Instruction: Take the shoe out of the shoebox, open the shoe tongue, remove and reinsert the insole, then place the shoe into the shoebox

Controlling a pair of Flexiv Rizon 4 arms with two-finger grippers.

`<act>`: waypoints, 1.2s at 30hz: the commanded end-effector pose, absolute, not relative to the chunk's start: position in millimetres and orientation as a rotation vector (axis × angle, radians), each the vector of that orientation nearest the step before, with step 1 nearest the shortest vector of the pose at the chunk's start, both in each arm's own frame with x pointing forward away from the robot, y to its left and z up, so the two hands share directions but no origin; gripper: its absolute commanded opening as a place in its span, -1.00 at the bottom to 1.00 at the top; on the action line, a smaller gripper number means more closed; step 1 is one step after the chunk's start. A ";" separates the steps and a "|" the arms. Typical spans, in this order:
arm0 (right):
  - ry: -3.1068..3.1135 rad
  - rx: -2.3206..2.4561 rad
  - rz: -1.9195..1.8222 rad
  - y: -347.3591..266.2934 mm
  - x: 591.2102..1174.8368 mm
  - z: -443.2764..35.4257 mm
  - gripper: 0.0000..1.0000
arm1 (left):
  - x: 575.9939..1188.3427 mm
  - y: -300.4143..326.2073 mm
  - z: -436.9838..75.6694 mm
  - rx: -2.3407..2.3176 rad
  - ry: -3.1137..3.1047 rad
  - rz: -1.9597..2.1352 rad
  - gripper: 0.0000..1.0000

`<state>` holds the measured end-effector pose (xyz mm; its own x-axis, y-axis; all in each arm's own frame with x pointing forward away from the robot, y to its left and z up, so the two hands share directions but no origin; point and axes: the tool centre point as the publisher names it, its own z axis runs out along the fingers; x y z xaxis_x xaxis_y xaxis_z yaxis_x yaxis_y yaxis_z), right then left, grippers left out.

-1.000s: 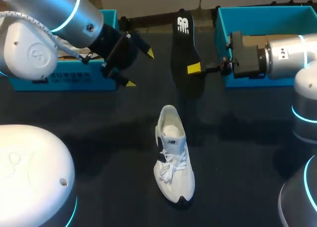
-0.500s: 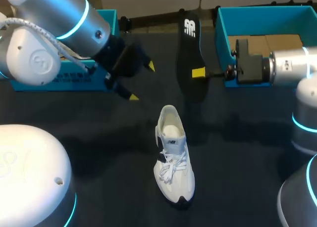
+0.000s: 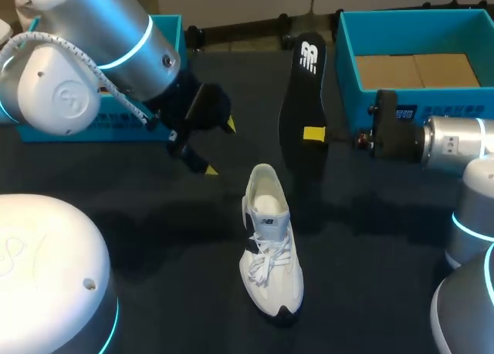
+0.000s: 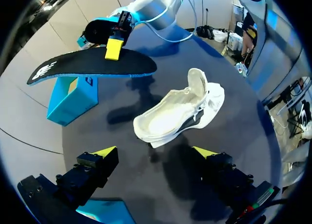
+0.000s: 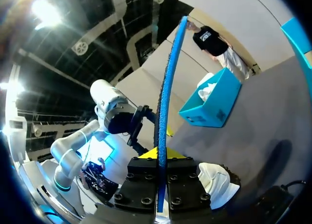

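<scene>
White logo on insole (image 3: 301, 99); shoebox (image 3: 463, 111) label illegible.

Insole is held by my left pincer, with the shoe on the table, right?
No: the right pincer holds the insole, as the head view shows. The shoe is on the table.

We see a dark counter (image 3: 370, 238) under everything. At its far left edge sits a teal box (image 3: 116, 125), partly hidden from above, with a white shoe (image 5: 207, 90) showing inside it.
</scene>
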<state>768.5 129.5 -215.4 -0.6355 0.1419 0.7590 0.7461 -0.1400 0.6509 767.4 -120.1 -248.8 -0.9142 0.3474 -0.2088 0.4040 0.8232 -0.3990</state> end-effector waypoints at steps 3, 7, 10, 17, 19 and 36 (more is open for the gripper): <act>-1.687 -1.003 -1.838 131.5 766.6 -215.8 -1.00 | 767.5 -121.4 -249.2 0.595 2.879 -0.665 1.00; -1.687 -0.991 -1.842 136.3 765.4 -220.5 -1.00 | 763.2 -122.8 -262.4 0.558 2.914 -0.650 1.00; -1.667 -0.951 -1.895 143.1 763.5 -233.2 -1.00 | 762.6 -120.6 -276.8 0.498 2.953 -0.667 1.00; -1.636 -0.904 -1.960 150.5 767.4 -244.5 -1.00 | 762.1 -114.2 -300.9 0.446 2.977 -0.786 1.00; -1.630 -0.888 -1.967 152.7 769.6 -246.2 -1.00 | 760.6 -114.6 -308.2 0.445 2.985 -0.794 1.00; -1.594 -0.879 -2.004 157.9 778.1 -258.4 -1.00 | 752.0 -121.0 -330.3 0.475 3.036 -0.900 1.00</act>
